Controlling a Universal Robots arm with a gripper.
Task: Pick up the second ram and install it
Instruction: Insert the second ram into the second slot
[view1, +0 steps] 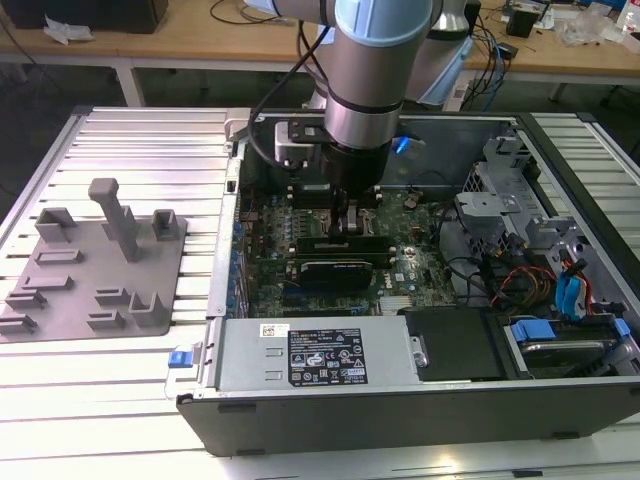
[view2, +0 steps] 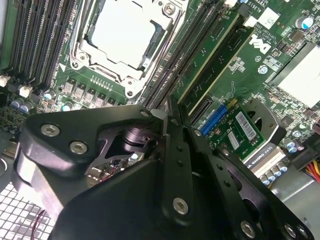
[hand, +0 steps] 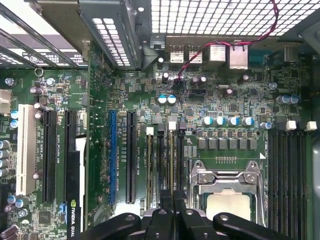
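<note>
Exterior view: arm (view1: 372, 90) reaching straight down into an open computer case (view1: 400, 420), with the gripper (view1: 345, 222) low over the motherboard (view1: 420, 215), just behind a black graphics card (view1: 340, 268). Also held in that case: a grey power supply (view1: 310, 355) along the near wall, a metal drive cage (view1: 500, 190) and a blue-tabbed drive (view1: 560, 335) toward the exterior view's right, and loose cables (view1: 520, 275) between them. Outside the case, on the ribbed table (view1: 130, 140) toward the exterior view's left: a grey holder tray (view1: 95, 265) with upright posts.

Closer detail from both wrist views, too small to make out from outside: a square processor (view2: 122, 32) in its silver socket, flanked by rows of dark memory slots (view2: 35, 40).

First wrist view: the second ram (hand: 170, 165) standing on edge in a slot beside the processor, with another green stick (hand: 149, 167) in the neighbouring slot, farther from the processor. Top edge of the second ram running in between the black fingertips (hand: 161, 200).

Second wrist view: green face of the same ram (view2: 212, 48) slanting away from the finger ends. Jaws drawn narrow, closed at about the middle of the second ram. Cannot tell whether seated fully in the slot.
</note>
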